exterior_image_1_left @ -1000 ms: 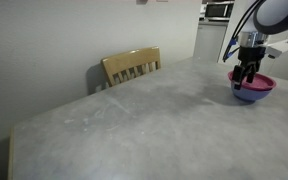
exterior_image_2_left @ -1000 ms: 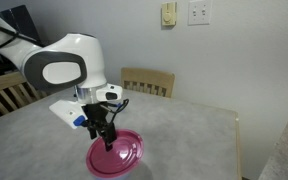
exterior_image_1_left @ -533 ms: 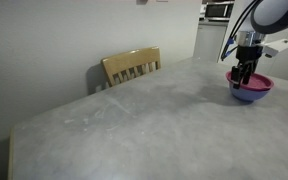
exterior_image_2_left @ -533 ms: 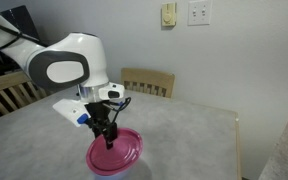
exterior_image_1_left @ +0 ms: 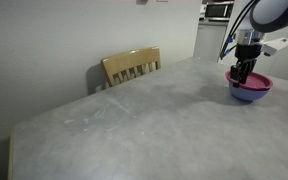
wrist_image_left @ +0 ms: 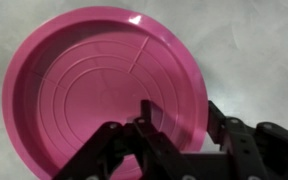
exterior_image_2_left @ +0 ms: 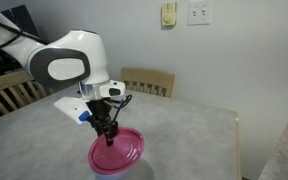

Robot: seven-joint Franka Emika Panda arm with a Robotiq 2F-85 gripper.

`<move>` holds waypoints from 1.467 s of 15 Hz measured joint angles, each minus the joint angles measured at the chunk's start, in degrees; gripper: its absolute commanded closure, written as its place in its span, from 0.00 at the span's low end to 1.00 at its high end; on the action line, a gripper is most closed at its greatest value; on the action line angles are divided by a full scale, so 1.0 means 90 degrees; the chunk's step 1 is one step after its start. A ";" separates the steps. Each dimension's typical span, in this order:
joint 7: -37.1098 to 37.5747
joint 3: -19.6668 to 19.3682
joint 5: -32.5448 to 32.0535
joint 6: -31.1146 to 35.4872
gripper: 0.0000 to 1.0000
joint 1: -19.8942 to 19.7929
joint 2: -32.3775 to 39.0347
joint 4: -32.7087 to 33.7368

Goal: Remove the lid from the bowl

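Pincer: in the wrist view the pincer (wrist_image_left: 178, 112) is partly open, with one finger inside the lid's rim and one outside; whether it grips cannot be told.
Lid: the lid (wrist_image_left: 94, 90) lies directly beneath the pincer, covering the bowl (exterior_image_1_left: 250, 96) on the bench (exterior_image_1_left: 134, 120).
Views: the bowl's side shows only in an exterior view; the lid's concentric rings show most clearly at the wrist.
Change: the pincer sits slightly further to the side than a second ago.
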 measured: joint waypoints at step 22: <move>0.1312 0.0005 -0.1889 -0.0100 0.97 0.0753 -0.0616 -0.0074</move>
